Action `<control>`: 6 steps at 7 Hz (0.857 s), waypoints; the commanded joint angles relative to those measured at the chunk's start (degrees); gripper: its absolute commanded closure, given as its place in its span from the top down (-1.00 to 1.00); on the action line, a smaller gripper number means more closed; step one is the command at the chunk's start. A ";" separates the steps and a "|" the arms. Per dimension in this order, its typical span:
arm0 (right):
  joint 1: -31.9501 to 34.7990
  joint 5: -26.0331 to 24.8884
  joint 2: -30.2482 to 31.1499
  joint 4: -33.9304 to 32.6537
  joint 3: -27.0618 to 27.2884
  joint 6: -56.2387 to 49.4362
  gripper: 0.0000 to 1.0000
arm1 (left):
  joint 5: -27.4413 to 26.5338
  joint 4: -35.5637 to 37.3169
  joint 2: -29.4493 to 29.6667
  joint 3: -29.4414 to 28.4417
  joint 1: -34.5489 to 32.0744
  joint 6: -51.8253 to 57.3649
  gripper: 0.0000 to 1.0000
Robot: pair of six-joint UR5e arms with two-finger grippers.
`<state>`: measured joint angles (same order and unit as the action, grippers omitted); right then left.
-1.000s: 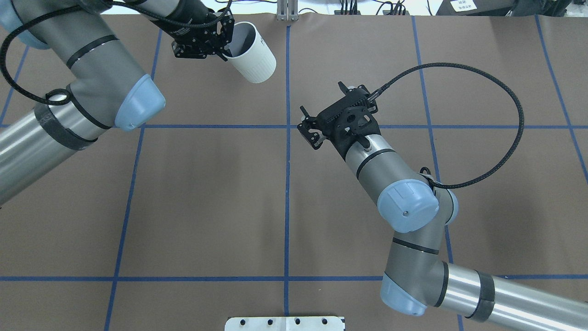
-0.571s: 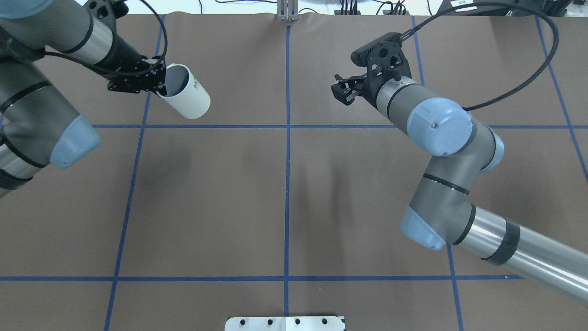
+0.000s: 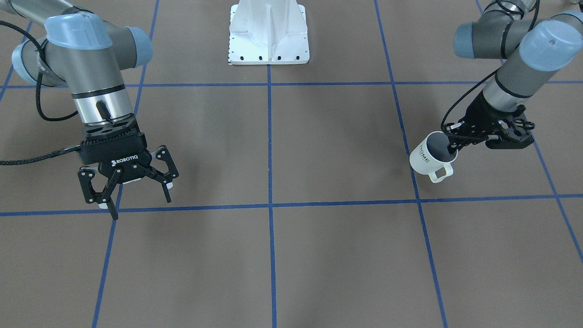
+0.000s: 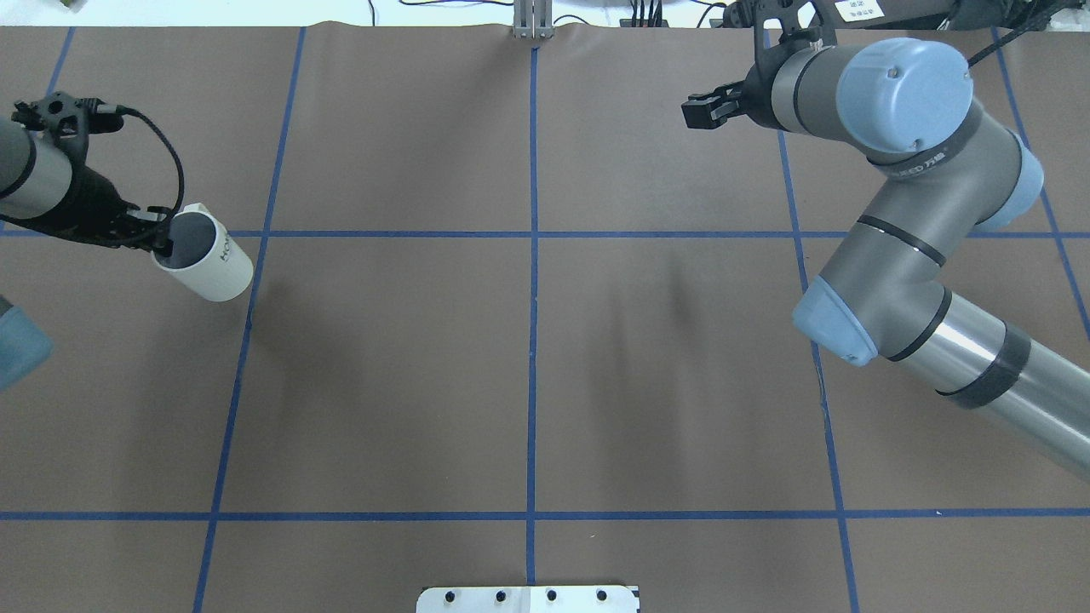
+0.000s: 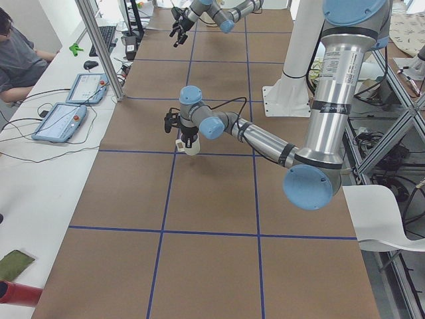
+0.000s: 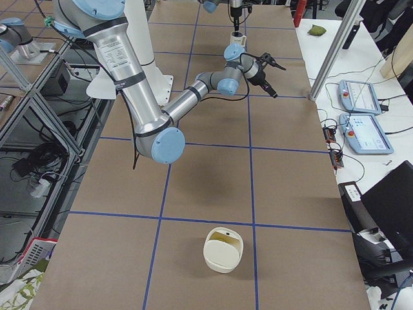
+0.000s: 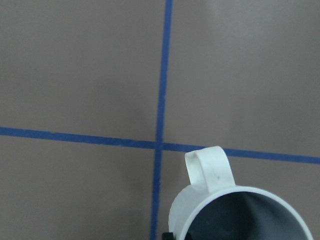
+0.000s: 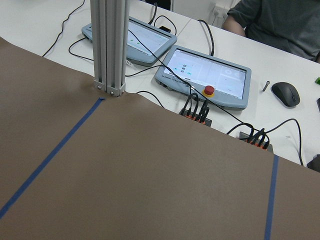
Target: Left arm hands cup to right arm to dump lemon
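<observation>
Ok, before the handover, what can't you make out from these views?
- The lemon: seen nowhere. The cup has its floor cut off by the left wrist view's bottom edge, and hidden by its own wall and the left tool in the front and overhead views.
- Right tool: in the overhead view its own wrist hides most of it; the front view shows it open.
- Cream container, right side view: contents too small to tell.

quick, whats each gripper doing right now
left gripper: shut on the rim of the cup
right gripper: open, holding nothing
</observation>
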<state>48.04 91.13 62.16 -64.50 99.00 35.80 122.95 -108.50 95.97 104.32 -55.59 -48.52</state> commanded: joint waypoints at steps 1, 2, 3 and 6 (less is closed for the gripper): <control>6.07 13.21 -0.11 -7.98 0.58 -0.11 0.98 | -0.34 -5.92 -7.44 -0.43 -0.22 4.74 -1.00; 9.85 19.11 -0.02 -10.88 0.58 -1.07 0.98 | -1.91 -5.94 -7.64 -0.60 -0.13 4.83 -1.00; 11.62 21.78 -0.02 -13.09 0.49 -4.82 0.98 | -2.71 -6.02 -7.55 -1.56 -0.13 4.83 -1.00; 17.34 27.86 0.07 -20.64 0.32 -13.77 0.99 | -2.71 -6.20 -7.37 -1.92 -0.04 4.75 0.88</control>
<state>63.15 117.00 62.20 -81.90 99.41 26.86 120.28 -114.55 88.52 102.47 -55.65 -43.70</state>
